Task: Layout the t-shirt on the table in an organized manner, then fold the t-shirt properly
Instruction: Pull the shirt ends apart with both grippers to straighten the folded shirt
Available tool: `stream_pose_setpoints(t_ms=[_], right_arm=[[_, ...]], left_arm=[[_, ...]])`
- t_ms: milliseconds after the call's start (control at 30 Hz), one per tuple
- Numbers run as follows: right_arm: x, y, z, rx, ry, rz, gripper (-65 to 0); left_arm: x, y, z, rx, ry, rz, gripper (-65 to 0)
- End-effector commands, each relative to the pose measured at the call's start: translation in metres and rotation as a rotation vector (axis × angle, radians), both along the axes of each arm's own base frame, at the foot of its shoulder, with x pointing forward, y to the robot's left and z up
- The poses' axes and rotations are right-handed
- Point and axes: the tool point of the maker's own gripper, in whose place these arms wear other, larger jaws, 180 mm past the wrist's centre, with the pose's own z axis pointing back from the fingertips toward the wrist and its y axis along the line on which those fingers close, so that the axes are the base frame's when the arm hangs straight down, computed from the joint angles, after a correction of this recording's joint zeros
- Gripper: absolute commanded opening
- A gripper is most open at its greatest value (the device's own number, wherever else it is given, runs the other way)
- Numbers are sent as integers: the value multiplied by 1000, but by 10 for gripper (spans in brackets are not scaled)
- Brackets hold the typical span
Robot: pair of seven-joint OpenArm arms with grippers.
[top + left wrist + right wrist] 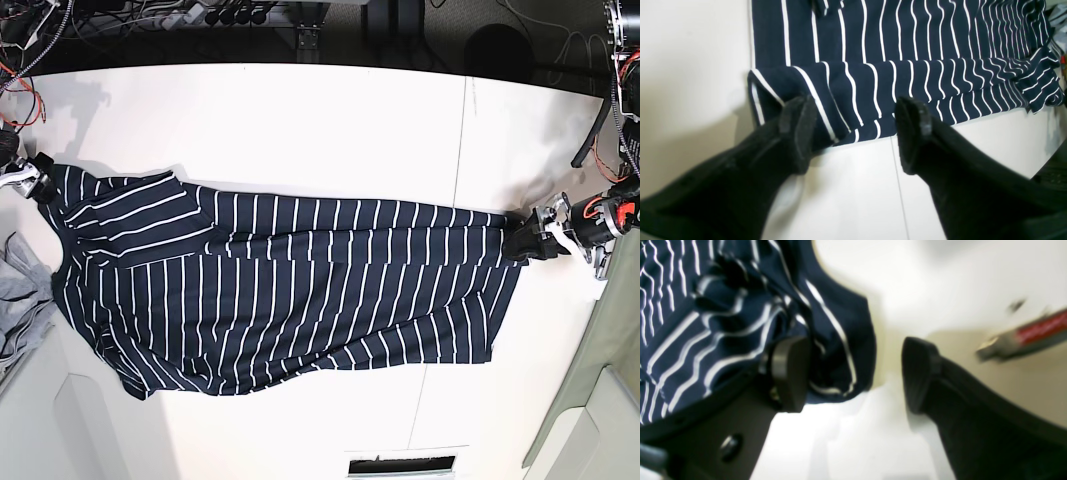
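The shirt (290, 290) lay spread lengthwise across the surface (300, 120), one long edge folded over itself. Both grippers had their jaws apart and held nothing: the left gripper (855, 133) at the hem corner, the right gripper (855, 373) at the sleeve end. The loose fold could slip open, and cloth might snag on a jaw as the arms pulled away.

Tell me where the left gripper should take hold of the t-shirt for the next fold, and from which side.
Probably the folded hem corner of the t-shirt, lying flat just ahead of the part-open left gripper. Come in low from the bare table side, sliding one finger under the edge: there the fabric is doubled over, so it gives a thicker lip to pinch than the flat single layer further in.
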Motion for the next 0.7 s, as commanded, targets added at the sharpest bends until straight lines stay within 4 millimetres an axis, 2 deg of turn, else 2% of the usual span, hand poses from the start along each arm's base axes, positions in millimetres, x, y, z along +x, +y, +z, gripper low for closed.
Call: stream_pose_setpoints(t_ms=[0, 233, 400, 567, 667], right_arm=[[9, -8, 10, -10, -41, -6, -226], [16, 16, 4, 69, -64, 40, -226], [24, 41, 2, 107, -68, 101, -226], [33, 65, -3, 127, -64, 145, -226], [39, 74, -3, 147, -76, 147, -227]], left_arm=[[14, 8, 19, 9, -67, 7, -244], [19, 22, 13, 139, -108, 9, -244], [20, 8, 1, 141, -106, 7, -244], [17, 6, -27, 161, -76, 73, -244], [12, 11, -43, 177, -46, 130, -246]])
